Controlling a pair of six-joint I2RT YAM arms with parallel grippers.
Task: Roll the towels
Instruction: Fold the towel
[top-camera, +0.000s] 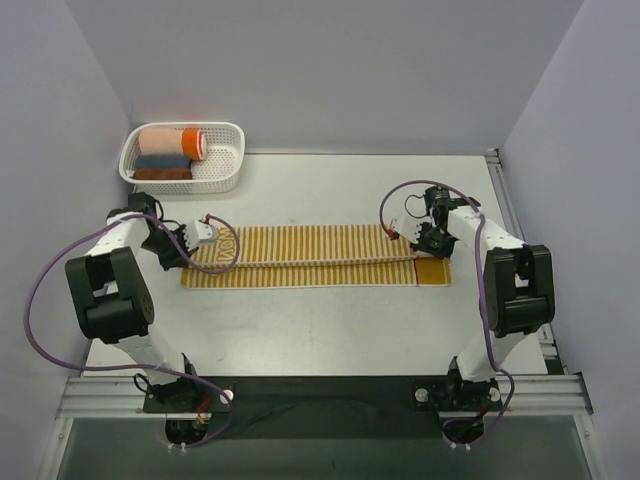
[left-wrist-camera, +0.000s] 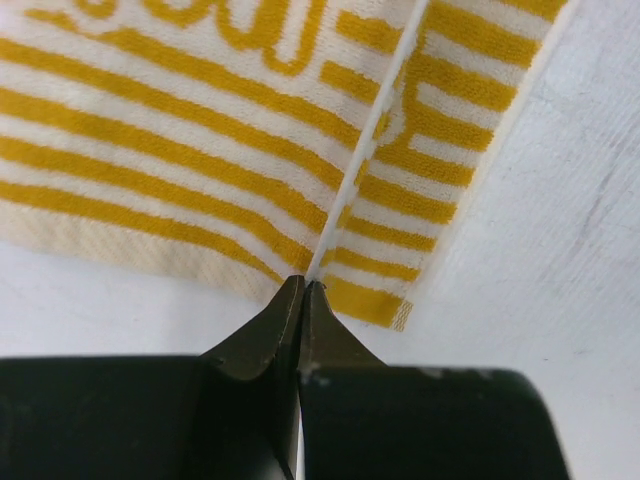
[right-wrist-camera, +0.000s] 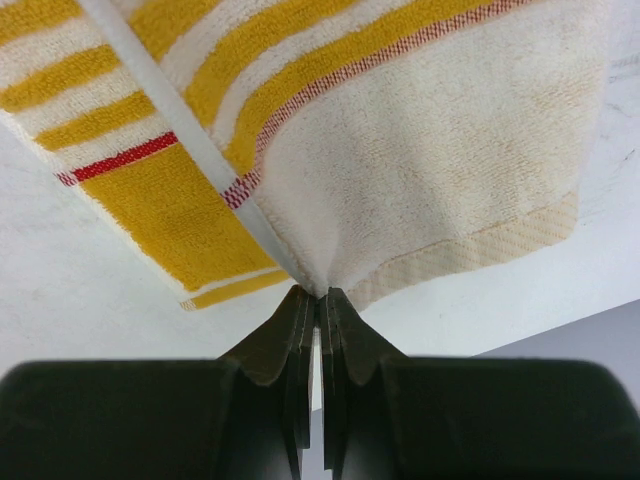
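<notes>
The yellow-and-white striped towel (top-camera: 310, 258) lies lengthwise across the middle of the table, with its far long edge folded over toward the front. Its mustard end band (top-camera: 432, 271) shows at the right and its lettering (top-camera: 225, 240) at the left. My left gripper (top-camera: 207, 236) is at the towel's left end. In the left wrist view it (left-wrist-camera: 303, 287) is shut on the towel's (left-wrist-camera: 200, 150) white edge. My right gripper (top-camera: 400, 236) is at the right end. The right wrist view shows it (right-wrist-camera: 320, 293) shut on a corner of the towel (right-wrist-camera: 430, 130).
A white basket (top-camera: 232, 150) stands at the back left with a peach-and-orange roll (top-camera: 172, 141) behind grey-blue and reddish-brown rolls. Walls close in the left, back and right. A metal rail (top-camera: 505, 195) runs along the table's right edge.
</notes>
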